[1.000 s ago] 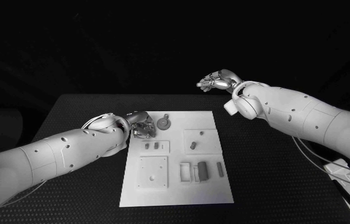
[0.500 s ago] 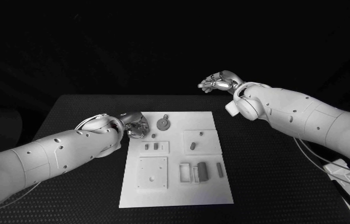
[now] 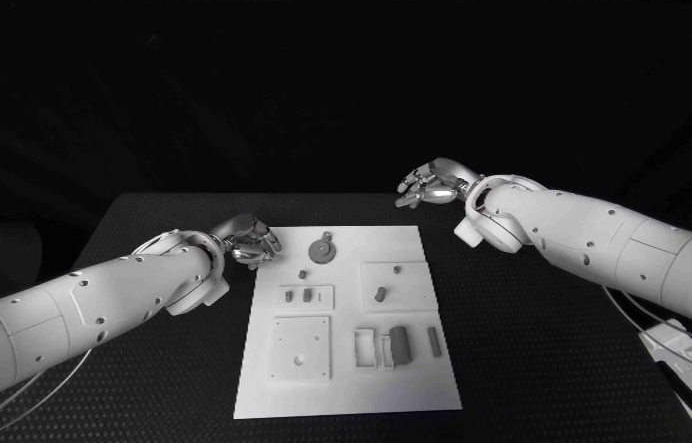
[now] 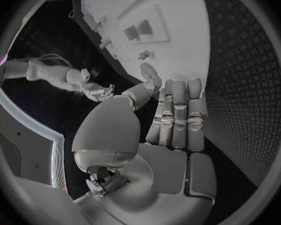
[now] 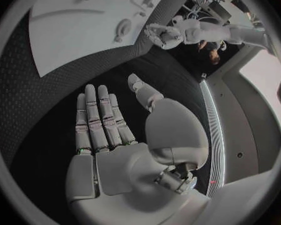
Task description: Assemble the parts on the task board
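Left hand (image 3: 248,239) sits just off the task board's (image 3: 411,363) left edge near the far corner, fingers held straight and together with the thumb a little apart, holding nothing; the left wrist view (image 4: 172,120) shows that best. Right hand (image 3: 428,184) is beyond the board's far right corner over the bench (image 3: 548,363), fingers apart and empty in the right wrist view (image 5: 109,130). Nearest loose part looks like the round keyhole-shaped piece (image 3: 322,250) near the far edge of the board, flat, with its small tab pointing away from the robot. It lies just to the inside of the left hand, with bare board between them, and is well apart from the right hand. So my call is that the left hand is nearer and better placed for it: a short sideways reach toward the board's middle. The other parts sit nearer the robot: 2 small pieces (image 3: 297,293) on a raised rectangular plate, 1 short peg (image 3: 379,289) on the right side, and a row of upright blocks (image 3: 400,341) with long axes running toward and away from the robot. I can't tell whether any of these are already seated. The plate with a hole (image 3: 300,344) is nearest the robot on the left.
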Motion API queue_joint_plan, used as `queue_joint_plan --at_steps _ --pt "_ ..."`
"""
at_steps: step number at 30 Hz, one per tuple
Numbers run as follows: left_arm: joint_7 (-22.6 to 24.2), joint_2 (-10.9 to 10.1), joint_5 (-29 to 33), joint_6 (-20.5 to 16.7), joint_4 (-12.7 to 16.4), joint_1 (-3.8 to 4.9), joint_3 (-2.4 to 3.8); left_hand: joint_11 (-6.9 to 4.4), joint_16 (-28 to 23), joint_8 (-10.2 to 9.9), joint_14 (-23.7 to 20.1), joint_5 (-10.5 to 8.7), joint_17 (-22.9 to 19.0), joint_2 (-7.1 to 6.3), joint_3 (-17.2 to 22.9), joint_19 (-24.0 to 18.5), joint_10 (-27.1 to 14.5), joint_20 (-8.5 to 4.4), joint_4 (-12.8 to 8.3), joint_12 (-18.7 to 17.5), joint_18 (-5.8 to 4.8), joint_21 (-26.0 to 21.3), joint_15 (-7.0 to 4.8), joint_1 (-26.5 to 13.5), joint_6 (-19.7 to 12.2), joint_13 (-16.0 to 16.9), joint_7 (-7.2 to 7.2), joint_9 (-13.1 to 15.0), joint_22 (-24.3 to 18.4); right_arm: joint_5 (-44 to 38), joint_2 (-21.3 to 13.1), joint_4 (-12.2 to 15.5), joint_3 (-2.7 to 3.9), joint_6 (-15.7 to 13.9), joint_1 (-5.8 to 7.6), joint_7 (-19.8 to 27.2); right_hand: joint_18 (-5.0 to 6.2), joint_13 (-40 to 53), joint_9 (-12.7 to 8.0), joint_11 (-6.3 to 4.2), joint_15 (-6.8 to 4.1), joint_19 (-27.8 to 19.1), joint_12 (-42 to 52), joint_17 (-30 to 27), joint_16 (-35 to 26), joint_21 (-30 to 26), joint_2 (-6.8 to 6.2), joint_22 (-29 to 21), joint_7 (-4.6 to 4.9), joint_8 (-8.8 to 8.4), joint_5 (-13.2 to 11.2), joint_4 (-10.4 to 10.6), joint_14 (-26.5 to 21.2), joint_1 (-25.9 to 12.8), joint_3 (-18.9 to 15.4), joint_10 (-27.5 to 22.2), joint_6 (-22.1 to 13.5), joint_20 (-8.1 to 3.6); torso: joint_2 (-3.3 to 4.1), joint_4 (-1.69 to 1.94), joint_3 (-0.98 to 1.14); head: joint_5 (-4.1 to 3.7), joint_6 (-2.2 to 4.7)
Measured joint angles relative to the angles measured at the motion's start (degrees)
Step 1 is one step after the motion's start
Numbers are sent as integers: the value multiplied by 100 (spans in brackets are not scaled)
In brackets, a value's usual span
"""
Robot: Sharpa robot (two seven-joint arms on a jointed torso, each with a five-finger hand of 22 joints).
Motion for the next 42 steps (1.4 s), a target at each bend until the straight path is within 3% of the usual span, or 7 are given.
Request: queue_joint_plan --at_steps 2,4,8,15,20,27,42 --pt "76 -86 472 -29 92 22 70 59 -285 0 -109 0 -118 -13 -26 -141 -98 52 26 0 1 -224 68 -34 -12 0 11 11 -137 -359 -70 148 -4 62 -24 -45 64 0 13 1 -70 152 20 36 56 22 -17 -2 -37 15 0 0 150 100 0 37 38 -8 0 -1 2 -1 16" --pt "149 -169 862 -36 182 50 85 120 -599 0 -205 0 -229 -12 -107 -276 -186 106 38 0 0 -461 124 -94 -69 7 16 22 -283 -670 -134 272 -12 110 -44 -86 97 0 30 -37 -160 345 71 91 150 70 -24 -8 -56 73 0 0 348 141 0 109 126 -15 0 -2 3 -1 30" --pt "313 -328 1639 -24 368 104 95 179 -1109 28 -325 0 -335 23 -188 -457 -318 225 26 0 66 -824 244 -128 -128 5 0 42 -520 -1407 -252 513 -55 187 -89 -177 313 0 57 -101 -384 824 154 230 377 226 -19 -18 -101 147 0 0 794 146 0 265 266 -55 0 -3 6 -8 52" --pt "518 -448 2290 8 594 162 109 205 -1695 28 -508 0 -380 -15 -339 -681 -385 410 6 0 157 -1194 427 -227 -186 -36 1 54 -730 -2406 -441 910 -229 190 -124 -298 469 9 68 -192 -619 1401 198 409 597 359 -63 -56 -161 184 0 0 1290 189 0 438 429 -93 -1 -2 5 -12 71" --pt "618 -450 2496 22 647 162 109 205 -1741 28 -507 0 -371 -14 -340 -690 -385 418 8 0 175 -1209 427 -226 -186 -42 0 54 -741 -2957 -504 1119 -381 99 -165 -373 491 -29 46 -224 -746 1851 176 588 828 500 -102 -63 -162 184 0 1 1687 228 -33 470 430 -195 -1 -1 2 2 77" --pt "713 -448 2640 22 666 162 109 204 -1767 28 -507 0 -359 -14 -356 -690 -385 419 -8 0 174 -1231 427 -226 -204 -41 19 53 -747 -3520 -490 1273 -483 -92 -278 -495 491 -108 -13 -234 -807 2239 38 797 1075 600 -132 -44 -170 151 0 1 1993 260 -33 480 436 -379 -1 -8 -1 30 78" --pt "791 -440 2746 21 670 161 108 204 -1830 28 -507 0 -324 -14 -372 -689 -385 419 9 0 165 -1254 427 -226 -227 -52 42 58 -757 -4011 -254 1149 -539 -379 -439 -721 491 -173 -51 -233 -805 2348 -75 891 1118 600 -58 -42 -149 150 0 17 2031 334 -16 520 457 -409 7 4 -4 46 57"
